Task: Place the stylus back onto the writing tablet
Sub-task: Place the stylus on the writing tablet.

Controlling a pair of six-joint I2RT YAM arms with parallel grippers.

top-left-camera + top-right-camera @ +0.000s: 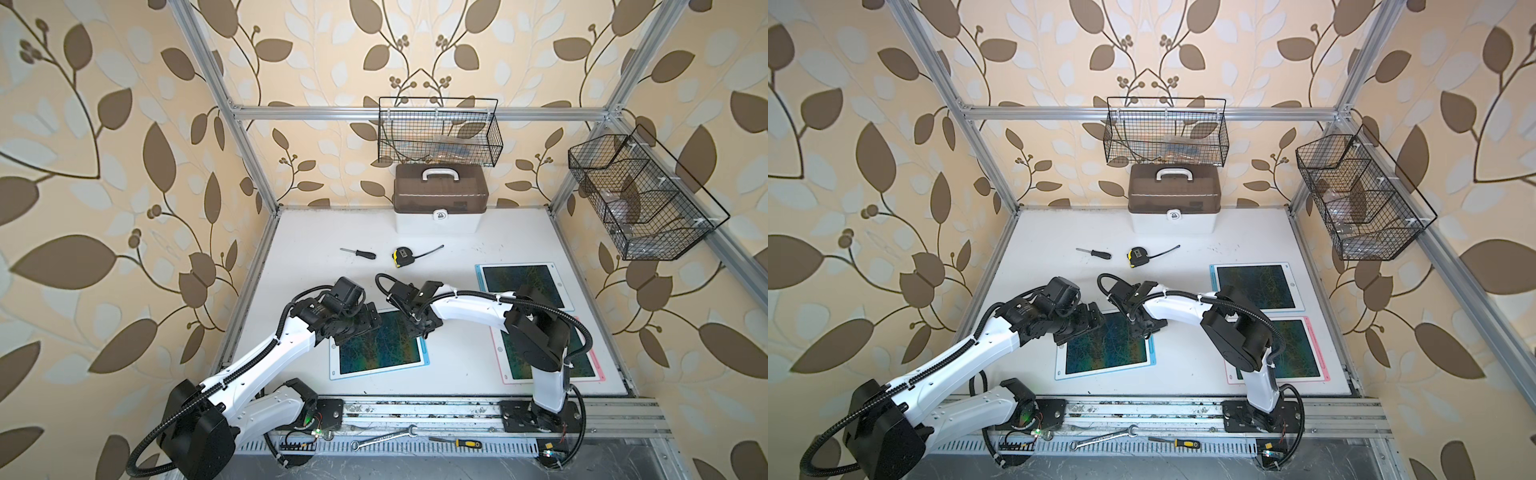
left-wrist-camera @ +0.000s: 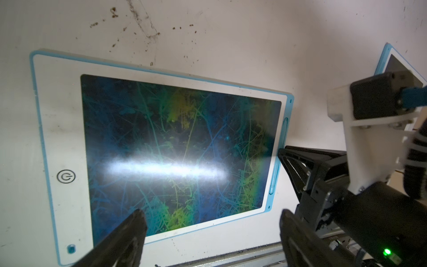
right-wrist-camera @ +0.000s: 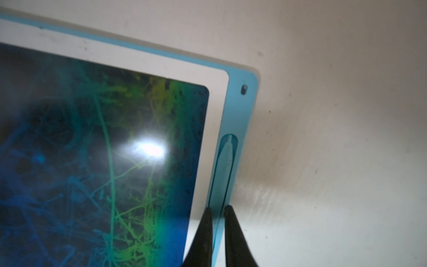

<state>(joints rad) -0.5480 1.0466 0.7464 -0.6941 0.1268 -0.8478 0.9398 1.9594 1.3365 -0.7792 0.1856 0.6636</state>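
Note:
The blue-edged writing tablet [image 1: 378,345] [image 1: 1106,347] lies near the table's front, its screen covered in green and blue scribbles. The blue stylus [image 3: 225,166] lies in the slot along the tablet's blue side strip [image 2: 275,178]. My right gripper [image 3: 217,207] [image 1: 417,328] stands right over the stylus, its fingertips a narrow gap apart on either side of it. My left gripper [image 2: 211,215] [image 1: 345,332] hovers open over the tablet's opposite end, with nothing between its fingers.
A second blue tablet [image 1: 525,286] and a pink one [image 1: 582,361] lie to the right, partly under the right arm. A screwdriver [image 1: 358,252], a tape measure [image 1: 402,257] and a toolbox [image 1: 440,199] sit further back. A wrench [image 1: 384,438] rests on the front rail.

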